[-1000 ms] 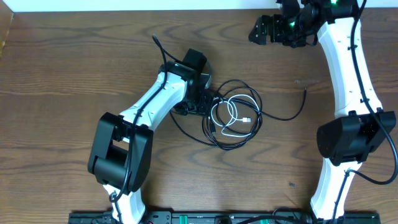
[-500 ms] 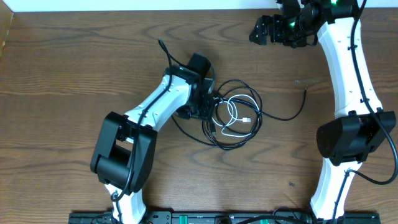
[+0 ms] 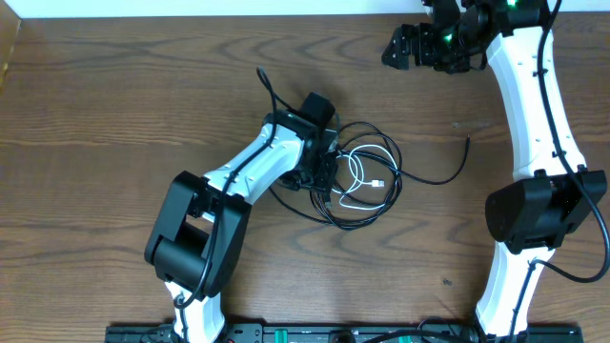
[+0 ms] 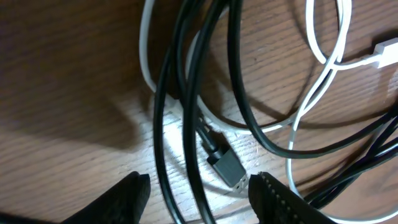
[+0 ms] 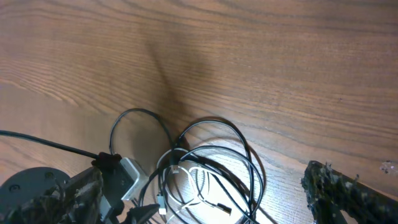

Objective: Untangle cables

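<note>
Left end effector [image 4: 200, 194] released, jaws straddling black cable [image 4: 236, 68] strands by a plug, probably lining up a pinch. White cable [image 4: 387, 52] looped through the black cable, mid-worktop [image 3: 95, 114]. Right end effector [image 3: 404, 48] spread open, parked clear.

I see a robot lab bench. Wood-grain table [image 3: 86, 124] fills my frame; a black rail [image 3: 133, 333] lines the bottom edge.

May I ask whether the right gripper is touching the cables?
No, the right gripper hangs well apart from the cables, off toward the far side.
</note>
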